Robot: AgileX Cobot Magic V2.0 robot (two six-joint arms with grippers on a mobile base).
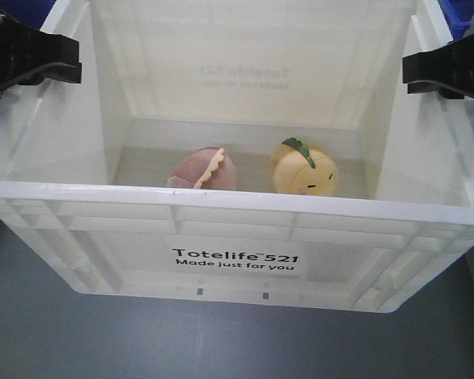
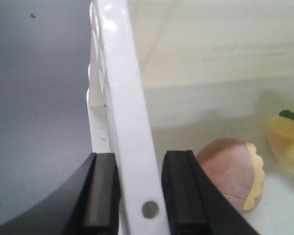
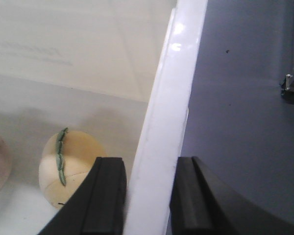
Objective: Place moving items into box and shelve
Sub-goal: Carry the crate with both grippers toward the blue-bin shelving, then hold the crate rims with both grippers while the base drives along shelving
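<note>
The white ribbed box [image 1: 237,229] with black "Totelife 521" print fills the front view. Inside on its floor lie the two moving items: a pinkish-brown plush [image 1: 205,170] with a cream scalloped seam on the left, and a yellow-orange plush [image 1: 304,170] with a green leaf on the right. My left gripper [image 1: 67,67] is shut on the box's left rim [image 2: 132,122], one finger on each side, with the pink plush [image 2: 230,171] just inside. My right gripper [image 1: 417,73] is clamped the same way on the right rim [image 3: 166,112], beside the yellow plush [image 3: 73,166].
Blue bins [image 1: 468,16] show behind the box at the upper right and upper left corners. A dark grey surface [image 1: 221,339] lies below and around the box. A small metal fitting [image 3: 291,88] sits at the right edge of the right wrist view.
</note>
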